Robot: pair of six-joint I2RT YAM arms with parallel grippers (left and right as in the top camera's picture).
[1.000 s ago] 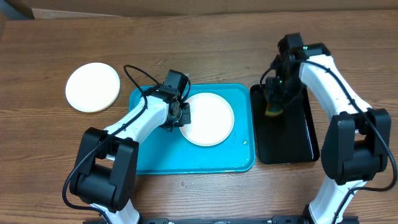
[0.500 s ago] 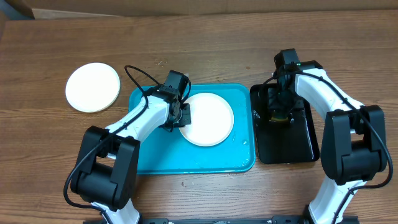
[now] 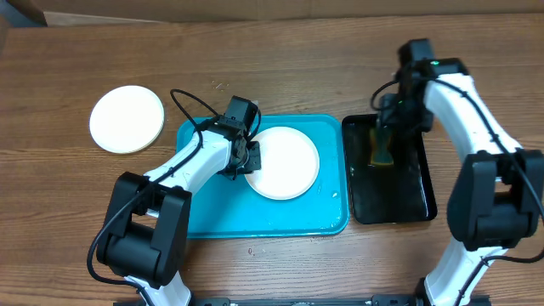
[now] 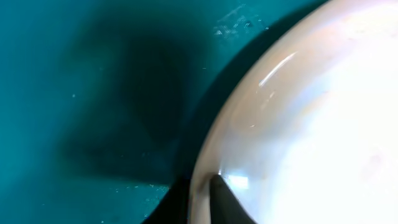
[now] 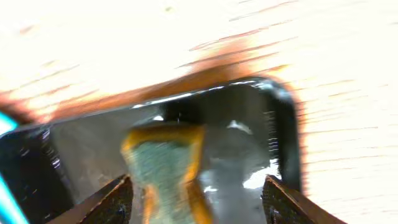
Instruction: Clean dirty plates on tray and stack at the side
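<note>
- We see a pale plate (image 3: pixel 127 118) on the bare table, at 10 o'clock from the tray (image 3: pixel 212 217) and only a small gap from it.
- A white plate (image 3: pixel 287 163) lies in the tray, toward 1 o'clock of its middle.
- Our left gripper (image 3: pixel 246 158) sits at that plate's 9 o'clock edge, fingers (image 4: pixel 227 200) closed over the rim.
- At the tray's 3 o'clock, a black tray (image 3: pixel 395 200) holds a sponge (image 3: pixel 380 151) near its 12 o'clock end.
- Our right gripper (image 3: pixel 387 129) hangs over the sponge, fingers (image 5: pixel 115 200) spread wide.
</note>
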